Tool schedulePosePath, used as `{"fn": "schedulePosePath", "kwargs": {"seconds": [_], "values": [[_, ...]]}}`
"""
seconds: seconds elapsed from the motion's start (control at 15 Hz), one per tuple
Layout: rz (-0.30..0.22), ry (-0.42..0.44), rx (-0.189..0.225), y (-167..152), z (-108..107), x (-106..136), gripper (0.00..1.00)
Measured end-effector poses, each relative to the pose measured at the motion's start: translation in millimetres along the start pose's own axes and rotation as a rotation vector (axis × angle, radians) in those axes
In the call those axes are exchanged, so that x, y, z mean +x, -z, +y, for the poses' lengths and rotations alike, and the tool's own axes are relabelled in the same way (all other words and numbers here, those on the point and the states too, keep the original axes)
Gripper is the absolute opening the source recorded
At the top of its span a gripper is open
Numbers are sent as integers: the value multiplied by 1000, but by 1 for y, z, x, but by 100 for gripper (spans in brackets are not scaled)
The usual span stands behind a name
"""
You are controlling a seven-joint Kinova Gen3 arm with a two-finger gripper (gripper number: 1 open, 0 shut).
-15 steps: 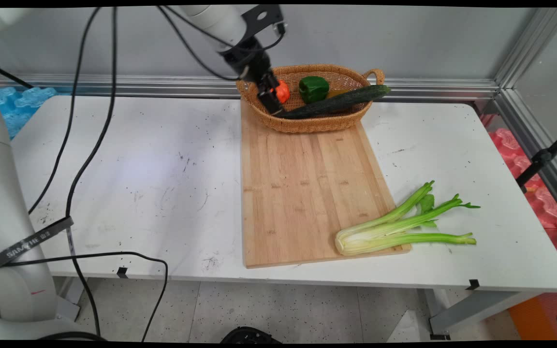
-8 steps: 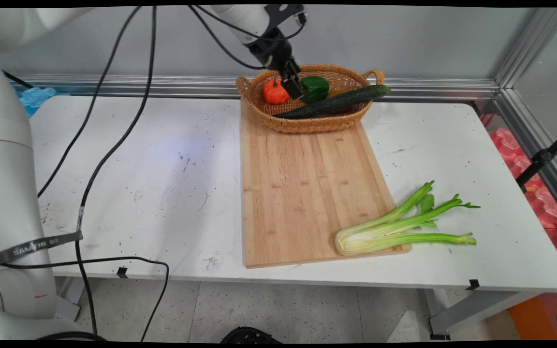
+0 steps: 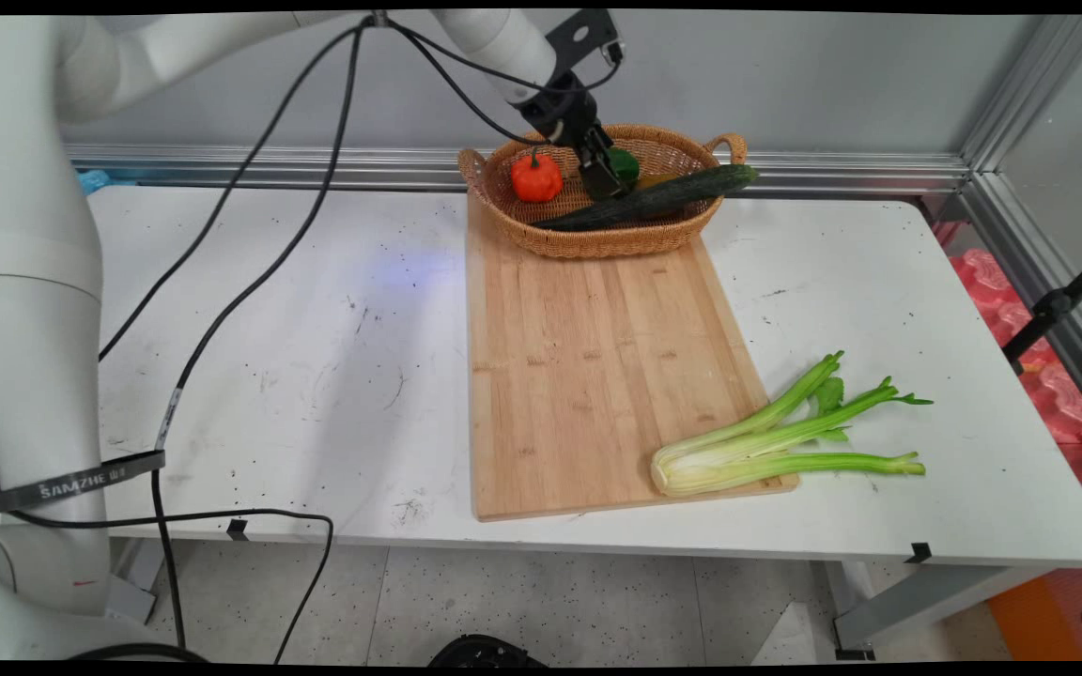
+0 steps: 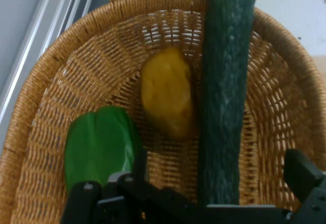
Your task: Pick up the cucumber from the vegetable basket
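We are hovering our gripper [image 4: 214, 193], jaws spread wide, inside the wicker basket [image 3: 597, 239] on the counter [image 3: 316, 329], straddling the cucumber [image 4: 226, 81], beside the green pepper [image 4: 99, 147] and a yellow vegetable [image 4: 167, 92].

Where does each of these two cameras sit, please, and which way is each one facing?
Main view: fixed above the table's near side, looking down across it to the back wall; shows the white arm, its cables, and the gripper over the basket.
Hand view: mounted on the hand, looking along the gripper down into the basket; the black linkage and open fingers show at the bottom edge.
Shared: basket, cucumber and green pepper.
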Motion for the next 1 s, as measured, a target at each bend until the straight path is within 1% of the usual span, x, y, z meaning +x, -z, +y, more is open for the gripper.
{"fn": "schedulePosePath", "kwargs": {"seconds": [0.47, 0.93, 1.0], "values": [[32, 22, -9, -39, 0, -5, 100], [44, 32, -18, -62, 4, -8, 100], [44, 33, -20, -65, 5, -8, 0]]}}
